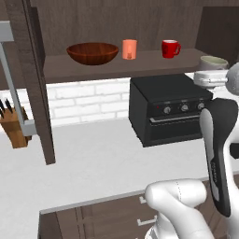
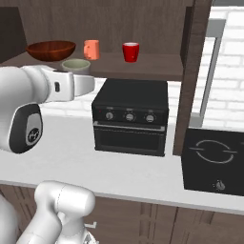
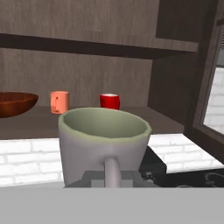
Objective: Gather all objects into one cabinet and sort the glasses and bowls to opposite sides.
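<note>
Cream mug sits right in front of the hand camera, handle toward the lens, rim up — held upright, probably so it lands flat on the shelf. The gripper is at the mug's base in the right base view; the hand view shows it at the handle, and the mug is up in the air off the counter, so it is most likely grasped. Dark wood cabinet shelf already holds the brown bowl at the left, then the orange tumbler and red mug to the right — bowl apart from the cups. The cream mug hangs in front of the shelf, above the black toaster oven; next it likely goes beside the red mug.
</note>
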